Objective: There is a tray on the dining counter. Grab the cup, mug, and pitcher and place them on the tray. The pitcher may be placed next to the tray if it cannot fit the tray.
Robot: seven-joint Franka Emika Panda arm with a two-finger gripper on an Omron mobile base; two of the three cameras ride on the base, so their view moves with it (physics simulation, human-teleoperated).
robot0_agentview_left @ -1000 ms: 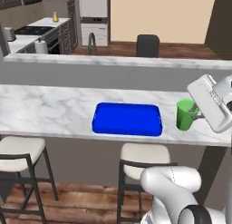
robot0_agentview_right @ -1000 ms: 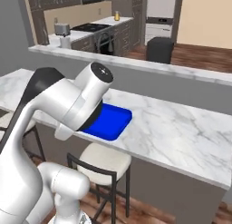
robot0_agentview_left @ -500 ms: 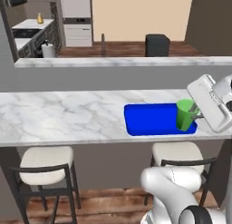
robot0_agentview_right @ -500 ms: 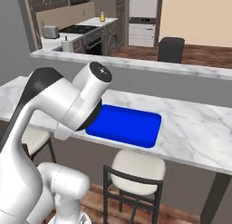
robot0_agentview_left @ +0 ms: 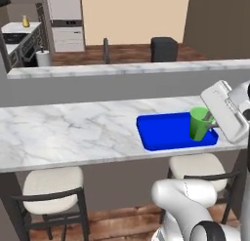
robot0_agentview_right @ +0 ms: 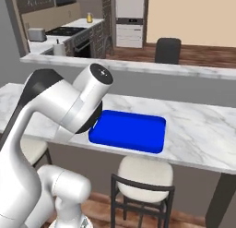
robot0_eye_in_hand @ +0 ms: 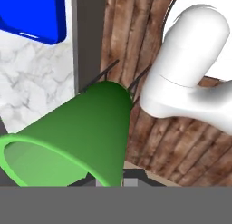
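**Asker:** Where is the green cup right now?

**Describer:** The cup [robot0_agentview_left: 198, 123] is clenched in the robot's hand [robot0_agentview_left: 211, 124], carried off the surface. From the left base view it appears in front of the right end of the blue tray [robot0_agentview_left: 161, 131]. The hand view looks along the cup's side toward the floorboards, with a corner of the tray [robot0_eye_in_hand: 31, 14] and some marble at the upper left, so the cup may be near the surface's front edge rather than squarely above the tray. I cannot tell exactly which.

**Asker:** What else is around it?

**Describer:** The tray lies flat on the long white marble surface [robot0_agentview_left: 68, 132], with nothing standing on it that I can see. Two stools [robot0_agentview_left: 51, 186] sit under the front edge. A raised grey ledge [robot0_agentview_left: 122, 71] runs behind.

**Asker:** How should the placing go?

**Describer:** In my judgement, the cup should be brought clearly over the tray's blue floor, toward one end so the mug and pitcher can fit later. The rim should be level and the base pointing down before lowering. The hand should let go only once the base meets the tray, then lift straight up so the fingers do not tip the cup.
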